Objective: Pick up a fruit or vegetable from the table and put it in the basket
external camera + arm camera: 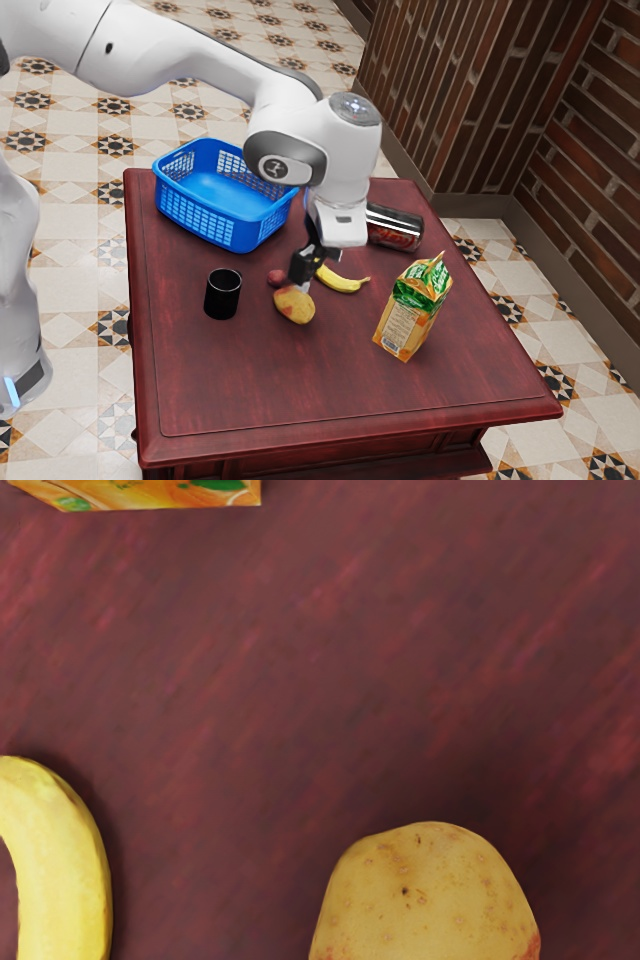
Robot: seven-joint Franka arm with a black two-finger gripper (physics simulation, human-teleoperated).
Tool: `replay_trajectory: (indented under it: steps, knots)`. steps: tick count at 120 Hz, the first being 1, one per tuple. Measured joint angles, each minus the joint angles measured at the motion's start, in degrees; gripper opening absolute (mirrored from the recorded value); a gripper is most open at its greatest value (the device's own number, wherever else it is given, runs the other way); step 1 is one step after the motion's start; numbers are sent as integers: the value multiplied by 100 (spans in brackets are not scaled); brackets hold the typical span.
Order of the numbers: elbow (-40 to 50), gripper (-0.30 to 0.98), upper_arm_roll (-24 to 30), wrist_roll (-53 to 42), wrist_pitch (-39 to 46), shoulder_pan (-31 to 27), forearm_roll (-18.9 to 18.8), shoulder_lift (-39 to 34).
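Observation:
My gripper [304, 284] is low over the table, its tip right by the yellow-brown potato [294, 306]; whether they touch is unclear. A yellow banana [343, 281] lies close by, toward the exterior view's right, partly behind the gripper. Behind the potato, a small reddish fruit or vegetable [277, 278] is partly covered. The blue basket [215, 223] stands farther back, toward the exterior view's left, with nothing visible inside. The wrist view has the potato [425, 900] at its lower edge and the banana [62, 865] beside it.
A black cup [223, 295] stands on the wooden table [270, 400] beside the potato. The juice carton [408, 312] is upright toward the exterior view's right; its edge [150, 494] shows in the wrist view. A dark can [393, 228] lies behind the banana.

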State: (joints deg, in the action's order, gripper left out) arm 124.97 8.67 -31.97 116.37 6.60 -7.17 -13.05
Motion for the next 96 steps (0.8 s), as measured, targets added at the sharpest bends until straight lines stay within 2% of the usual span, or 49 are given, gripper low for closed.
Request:
replay_trajectory:
  steps: [15,26,38,56,74,96]
  knots:
    - [320,69,0,-226,270,-12,246,-53]
    - [751,69,3,-358,388,-18,423,-571]
    - [890,69,2,-480,469,-46,514,-715]
    - [953,69,-2,-630,552,-265,659,-592]
    - [842,69,-10,-756,772,-312,712,-209]
    - [721,69,0,-876,960,-295,774,-132]
